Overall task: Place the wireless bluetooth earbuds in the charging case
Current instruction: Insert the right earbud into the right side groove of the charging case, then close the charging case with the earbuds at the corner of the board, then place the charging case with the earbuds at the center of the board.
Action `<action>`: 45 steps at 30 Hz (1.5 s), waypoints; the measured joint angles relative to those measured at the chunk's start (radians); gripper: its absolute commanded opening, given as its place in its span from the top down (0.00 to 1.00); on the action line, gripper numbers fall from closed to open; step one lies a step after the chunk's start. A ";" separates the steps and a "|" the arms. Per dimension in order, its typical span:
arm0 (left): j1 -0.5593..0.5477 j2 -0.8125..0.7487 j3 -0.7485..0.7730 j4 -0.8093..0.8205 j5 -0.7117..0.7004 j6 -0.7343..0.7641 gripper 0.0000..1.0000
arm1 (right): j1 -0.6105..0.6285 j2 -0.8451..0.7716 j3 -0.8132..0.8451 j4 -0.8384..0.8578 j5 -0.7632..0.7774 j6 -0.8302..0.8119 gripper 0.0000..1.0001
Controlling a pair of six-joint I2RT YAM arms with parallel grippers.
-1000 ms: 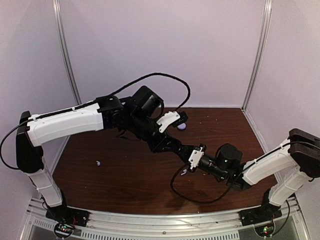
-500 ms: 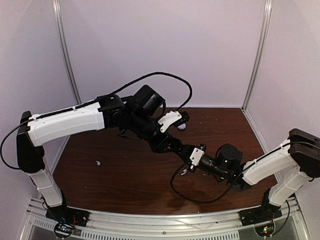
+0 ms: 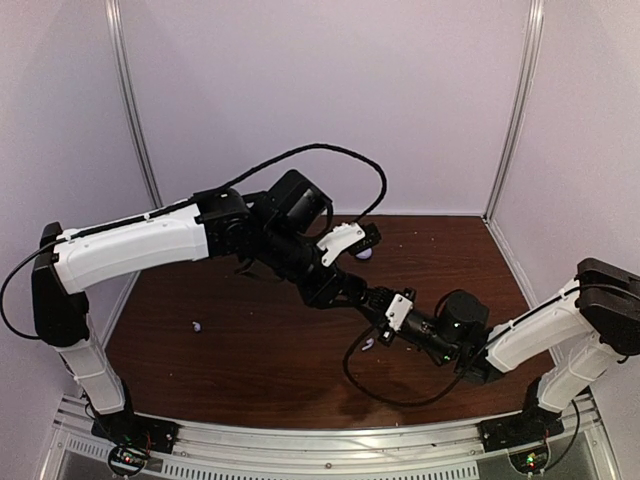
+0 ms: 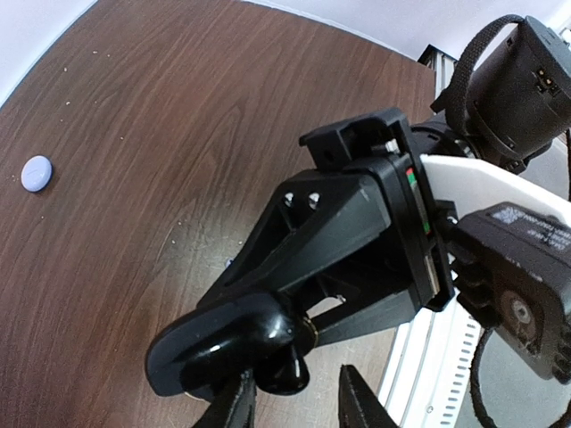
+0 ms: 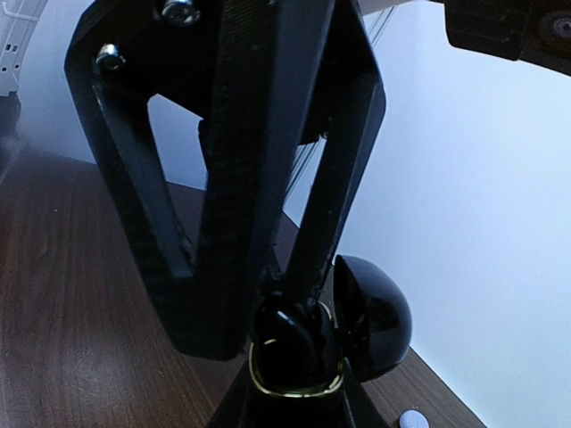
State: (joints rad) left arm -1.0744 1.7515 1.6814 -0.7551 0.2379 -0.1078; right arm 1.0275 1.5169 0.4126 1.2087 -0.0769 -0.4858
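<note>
The charging case (image 5: 371, 326) is glossy black with a gold rim, and its lid stands open. My right gripper (image 5: 294, 397) is shut on its base and holds it above the table. A black earbud (image 5: 291, 337) sits in the case's well. My left gripper (image 4: 299, 385) reaches down over it, its fingers (image 4: 239, 392) slightly apart on either side of that earbud (image 4: 290, 361), with a gap on the right side. In the top view the left gripper (image 3: 348, 294) and right gripper (image 3: 382, 304) meet tip to tip over the table's middle. No second earbud is in view.
A round pale lavender piece (image 3: 364, 253) lies on the brown table (image 3: 250, 370) behind the left wrist. Two tiny pale bits (image 3: 368, 344) lie at the left (image 3: 196, 326) and under the right gripper. A black cable (image 3: 385, 395) loops near the front. White walls close in three sides.
My left gripper's jaws have parted around the earbud in the case. Both grippers stayed almost still; the right keeps its grip.
</note>
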 measured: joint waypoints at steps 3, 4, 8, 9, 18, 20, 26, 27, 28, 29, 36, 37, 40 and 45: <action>-0.001 -0.001 0.003 -0.007 0.001 -0.003 0.65 | 0.000 0.000 -0.008 0.016 0.000 0.013 1.00; -0.002 -0.001 0.007 -0.010 0.002 -0.004 0.65 | 0.000 0.000 -0.012 0.022 0.000 0.018 1.00; -0.002 -0.004 0.020 -0.014 0.004 -0.007 0.61 | 0.000 0.000 -0.026 0.043 0.000 0.036 1.00; -0.002 -0.005 0.024 -0.016 0.002 -0.007 0.59 | 0.000 0.000 -0.032 0.047 -0.002 0.043 1.00; 0.008 -0.042 0.032 -0.014 -0.015 -0.014 0.41 | 0.008 -0.002 -0.055 0.126 -0.029 0.104 1.00; 0.008 -0.070 0.028 0.005 -0.028 -0.014 0.33 | 0.008 -0.008 -0.064 0.130 -0.044 0.129 1.00; 0.008 -0.246 -0.098 0.145 -0.087 -0.013 0.03 | -0.019 -0.060 -0.080 0.138 -0.114 0.231 1.00; 0.008 -0.281 -0.133 0.178 -0.098 -0.010 0.02 | -0.027 -0.071 -0.083 0.139 -0.130 0.253 1.00; 0.008 -0.308 -0.162 0.206 -0.106 -0.011 0.02 | -0.035 -0.083 -0.085 0.138 -0.146 0.275 1.00; 0.008 -0.341 -0.201 0.242 -0.116 -0.011 0.02 | -0.042 -0.094 -0.087 0.136 -0.160 0.294 1.00; 0.009 -0.417 -0.370 0.414 -0.158 -0.010 0.02 | -0.090 -0.161 -0.088 0.089 -0.288 0.448 1.00; 0.010 -0.418 -0.384 0.432 -0.164 -0.010 0.02 | -0.100 -0.167 -0.088 0.078 -0.306 0.475 1.00; 0.014 -0.417 -0.405 0.461 -0.183 -0.014 0.02 | -0.138 -0.177 -0.082 0.041 -0.348 0.547 1.00; 0.048 -0.404 -0.406 0.510 -0.222 -0.053 0.02 | -0.210 -0.179 -0.059 -0.057 -0.370 0.645 1.00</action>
State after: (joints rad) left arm -1.0267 1.3476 1.2751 -0.2455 0.0158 -0.1604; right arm 0.8177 1.3380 0.3538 1.1519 -0.4473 0.1593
